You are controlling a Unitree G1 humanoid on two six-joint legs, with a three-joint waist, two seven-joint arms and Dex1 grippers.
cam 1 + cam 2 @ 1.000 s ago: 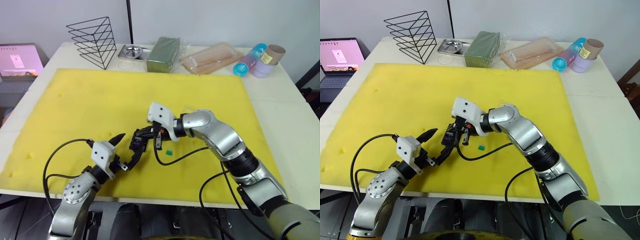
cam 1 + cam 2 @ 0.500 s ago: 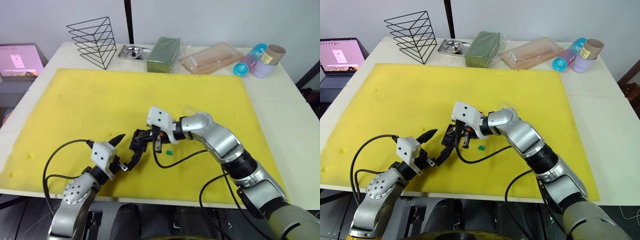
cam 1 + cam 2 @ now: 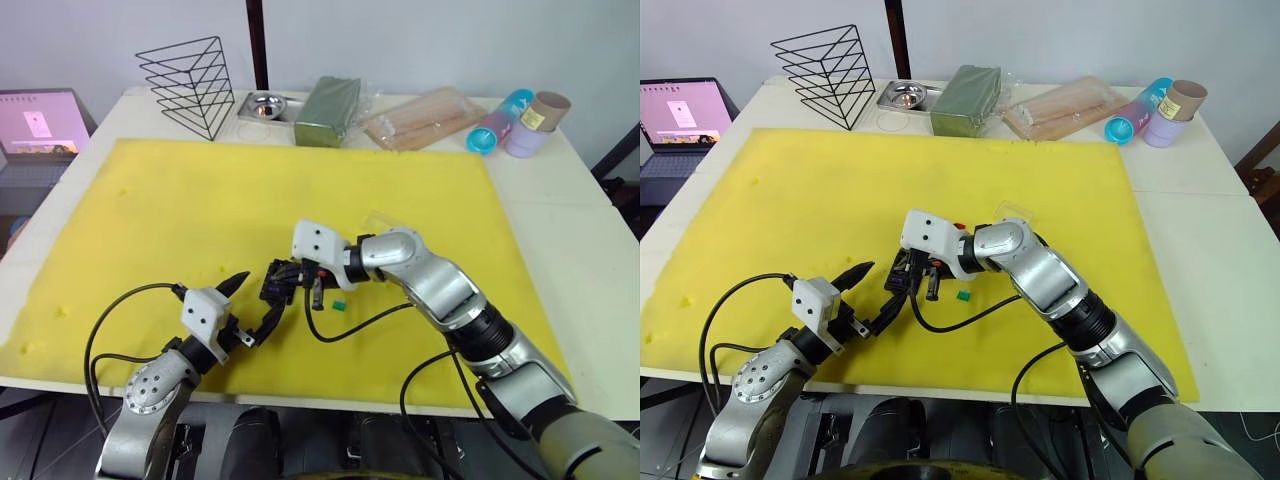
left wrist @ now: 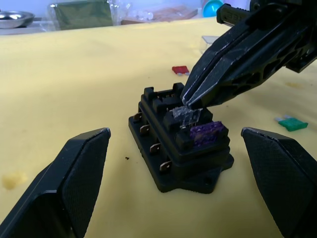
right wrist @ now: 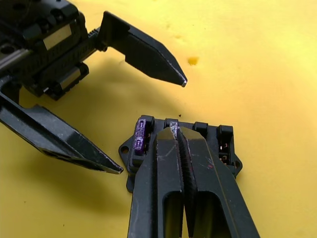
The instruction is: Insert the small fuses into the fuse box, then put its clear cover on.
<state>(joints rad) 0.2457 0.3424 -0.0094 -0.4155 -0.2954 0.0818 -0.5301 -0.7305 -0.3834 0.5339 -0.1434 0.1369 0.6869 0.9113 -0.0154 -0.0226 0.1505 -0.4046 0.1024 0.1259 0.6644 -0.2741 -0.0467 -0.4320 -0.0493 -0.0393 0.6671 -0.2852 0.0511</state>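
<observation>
The black fuse box (image 4: 181, 148) sits on the yellow mat between the open fingers (image 4: 74, 173) of my left gripper (image 3: 254, 301), which do not touch it. A purple fuse (image 4: 208, 131) stands in one slot. My right gripper (image 5: 174, 130) is shut on the pale clear fuse (image 4: 185, 115), holding it at a slot beside the purple one. A red fuse (image 4: 180, 70) lies on the mat beyond the box, and a green fuse (image 3: 339, 305) lies just to its right. The clear cover (image 3: 383, 220) lies farther back, behind my right arm.
The yellow foam mat (image 3: 150, 210) covers most of the table. Along the back edge stand a wire rack (image 3: 190, 80), a metal dish (image 3: 263, 103), a green block (image 3: 328, 108), a bag of sticks (image 3: 420, 115) and cups (image 3: 515, 120). A laptop (image 3: 40, 120) is far left.
My right gripper has crept slightly left and down onto the fuse box with the clear fuse. The left gripper has stayed open around the box.
</observation>
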